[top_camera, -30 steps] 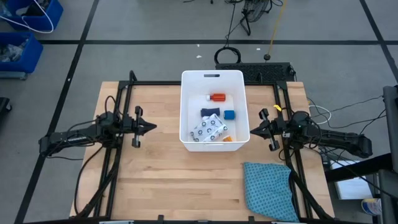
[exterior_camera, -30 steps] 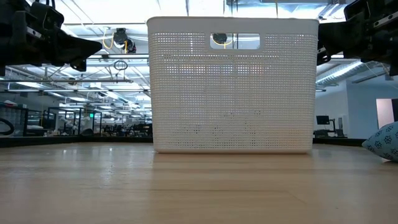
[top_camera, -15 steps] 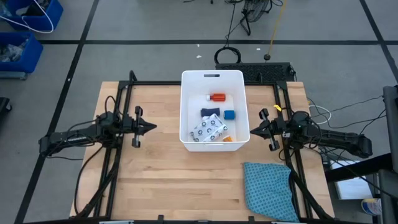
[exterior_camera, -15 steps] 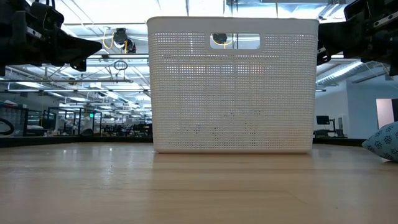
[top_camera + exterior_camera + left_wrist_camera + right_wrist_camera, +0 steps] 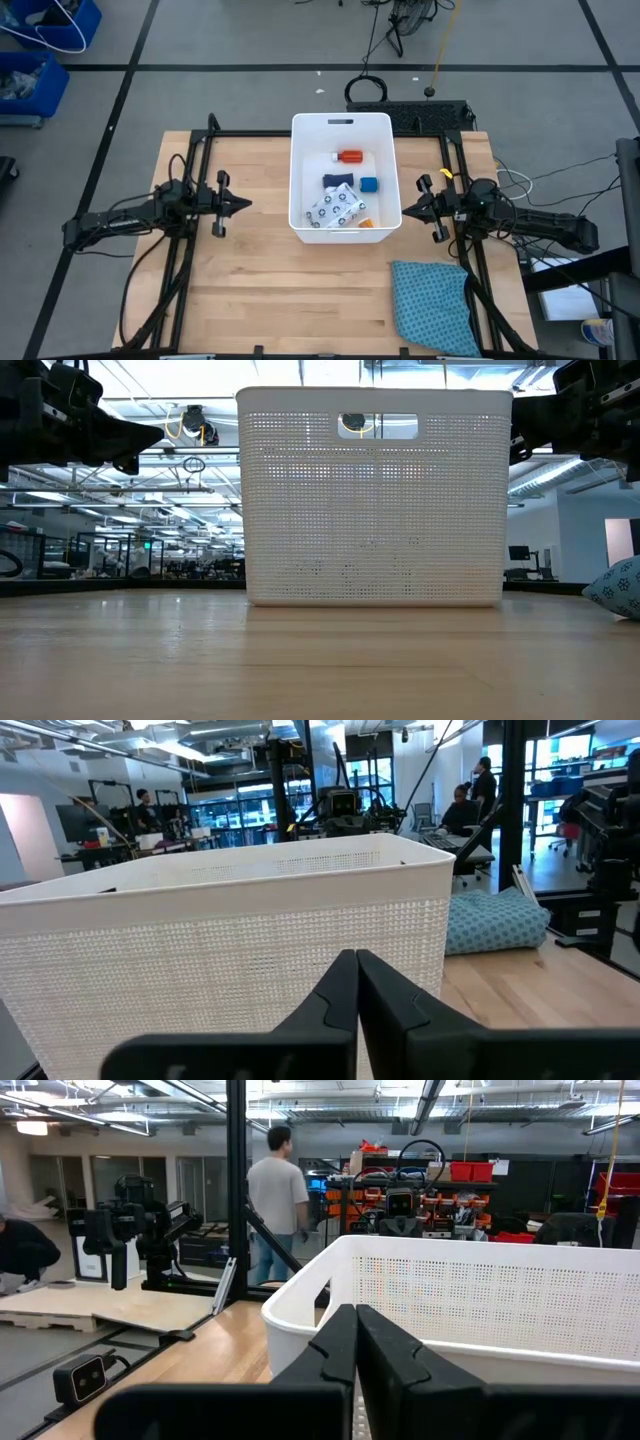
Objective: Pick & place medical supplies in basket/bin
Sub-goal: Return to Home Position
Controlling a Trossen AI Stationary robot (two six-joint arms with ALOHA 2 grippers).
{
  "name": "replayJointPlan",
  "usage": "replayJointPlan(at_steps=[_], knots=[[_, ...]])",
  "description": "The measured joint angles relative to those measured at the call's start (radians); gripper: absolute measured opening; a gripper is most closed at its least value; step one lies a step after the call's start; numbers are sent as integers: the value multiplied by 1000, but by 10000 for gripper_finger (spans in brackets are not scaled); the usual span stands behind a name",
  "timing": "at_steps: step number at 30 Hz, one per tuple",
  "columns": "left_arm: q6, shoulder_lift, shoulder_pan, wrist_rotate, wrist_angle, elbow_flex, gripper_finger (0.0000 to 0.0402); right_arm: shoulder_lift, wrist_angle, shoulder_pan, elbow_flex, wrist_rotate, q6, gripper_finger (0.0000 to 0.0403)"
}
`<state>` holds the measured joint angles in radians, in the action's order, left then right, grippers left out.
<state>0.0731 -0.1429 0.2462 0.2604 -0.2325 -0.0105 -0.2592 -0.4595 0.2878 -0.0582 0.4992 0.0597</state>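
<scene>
The white basket (image 5: 341, 124) stands on the table's far middle and fills the low view (image 5: 372, 495). Inside lie a white dark-patterned packet (image 5: 337, 208), an orange pill bottle (image 5: 350, 156), a second orange bottle (image 5: 364, 222), a small blue cube (image 5: 369, 185) and a dark blue bar (image 5: 337, 181). My left gripper (image 5: 247, 204) hovers shut left of the basket; its wrist view shows the tips together (image 5: 356, 958). My right gripper (image 5: 405, 211) hovers shut right of the basket, tips together (image 5: 356, 1312) too. Neither holds anything.
A teal patterned cloth (image 5: 433, 305) lies on the table's near right corner, also seen in the low view (image 5: 618, 586). Black frame rails (image 5: 190, 250) run along both table sides. Bare wood lies near the front edge. People stand in the room beyond (image 5: 274, 1205).
</scene>
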Motion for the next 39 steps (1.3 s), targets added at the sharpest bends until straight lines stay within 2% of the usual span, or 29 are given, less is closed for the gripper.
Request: replayJointPlan(at_steps=[7,21,30,39], knots=[[0,0,0,0,0,0,25,0,0,0,0,0,0,0],[0,0,0,0,0,0,4,0,0,0,0,0,0,0],[0,0,0,0,0,0,20,0,0,0,0,0,0,0],[0,0,0,0,0,0,5,0,0,0,0,0,0,0]])
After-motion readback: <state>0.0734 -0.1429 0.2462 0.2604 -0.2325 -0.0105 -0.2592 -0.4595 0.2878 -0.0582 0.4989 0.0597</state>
